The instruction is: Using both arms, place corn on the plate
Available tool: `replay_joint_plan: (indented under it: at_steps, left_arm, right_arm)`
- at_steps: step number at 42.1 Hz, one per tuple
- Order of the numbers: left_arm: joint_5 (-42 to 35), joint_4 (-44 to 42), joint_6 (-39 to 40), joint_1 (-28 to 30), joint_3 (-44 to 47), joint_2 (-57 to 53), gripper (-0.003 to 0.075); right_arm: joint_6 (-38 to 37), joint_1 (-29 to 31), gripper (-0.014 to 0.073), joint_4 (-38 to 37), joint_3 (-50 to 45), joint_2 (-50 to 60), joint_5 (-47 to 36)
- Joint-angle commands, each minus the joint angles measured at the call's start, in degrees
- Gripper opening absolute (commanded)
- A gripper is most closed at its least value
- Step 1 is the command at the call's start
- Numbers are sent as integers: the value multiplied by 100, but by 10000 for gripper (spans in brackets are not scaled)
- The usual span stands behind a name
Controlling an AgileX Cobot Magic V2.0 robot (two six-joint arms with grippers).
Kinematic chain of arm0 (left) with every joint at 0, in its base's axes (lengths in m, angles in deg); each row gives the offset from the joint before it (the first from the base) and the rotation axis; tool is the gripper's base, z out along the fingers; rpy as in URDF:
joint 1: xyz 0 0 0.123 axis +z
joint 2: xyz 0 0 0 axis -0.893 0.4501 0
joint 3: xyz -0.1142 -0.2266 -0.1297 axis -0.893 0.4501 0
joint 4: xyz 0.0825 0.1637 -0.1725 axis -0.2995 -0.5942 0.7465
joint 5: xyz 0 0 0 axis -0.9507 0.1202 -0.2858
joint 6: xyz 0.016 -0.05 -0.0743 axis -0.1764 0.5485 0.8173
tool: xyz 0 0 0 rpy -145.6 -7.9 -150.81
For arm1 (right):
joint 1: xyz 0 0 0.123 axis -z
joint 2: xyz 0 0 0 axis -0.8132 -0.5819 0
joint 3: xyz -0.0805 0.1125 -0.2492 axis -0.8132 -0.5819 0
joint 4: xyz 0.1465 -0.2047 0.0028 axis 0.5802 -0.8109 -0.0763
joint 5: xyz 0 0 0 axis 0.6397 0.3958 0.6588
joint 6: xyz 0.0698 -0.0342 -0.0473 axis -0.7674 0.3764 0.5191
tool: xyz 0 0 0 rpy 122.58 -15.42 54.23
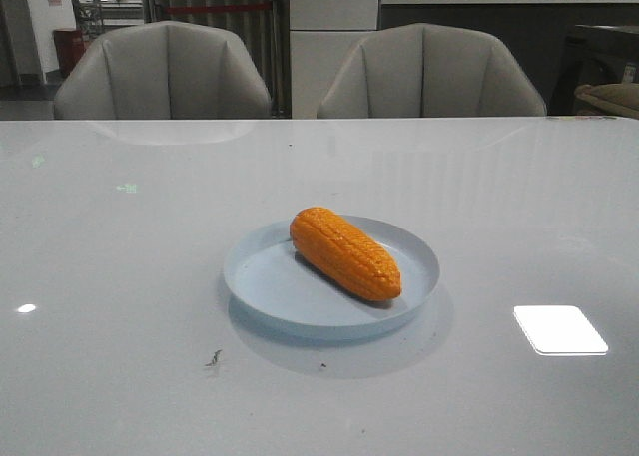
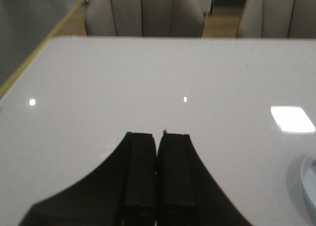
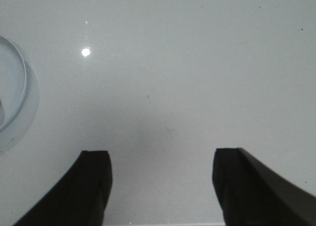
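Note:
The orange corn (image 1: 346, 253) lies on the pale blue plate (image 1: 262, 275) in the middle of the table, its length running from back left to front right. Neither arm shows in the front view. My left gripper (image 2: 157, 135) is shut and empty over bare table; only a sliver of the plate's rim (image 2: 308, 186) shows in the left wrist view. My right gripper (image 3: 162, 154) is open and empty over bare table; part of the plate's rim (image 3: 19, 87) shows in the right wrist view. The corn is hidden in both wrist views.
The table (image 1: 120, 276) is glossy white with bright light reflections (image 1: 559, 329). Two grey chairs (image 1: 165, 72) (image 1: 429, 72) stand behind its far edge. A small dark speck (image 1: 214, 358) lies in front of the plate.

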Motion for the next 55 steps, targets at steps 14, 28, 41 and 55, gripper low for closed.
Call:
replay_joint_plan:
  at_steps: [14,28,41,55]
  left_arm:
    - [-1114,-376,42,4,1868,-2756,90]
    - [-756,-209,42,4,2415,-2859,90]
    - [-766,-209,42,4,2415,-2859,90]
    - [-766,-209,42,4,2415,-2859,90]
  right_arm:
    - [63,43,542,33,135,76,-292]
    - [63,43,542,33,135,68,-302]
    - [63,43,542,33,135,62,-307]
    - [63,22,542,34,98,69,-323]
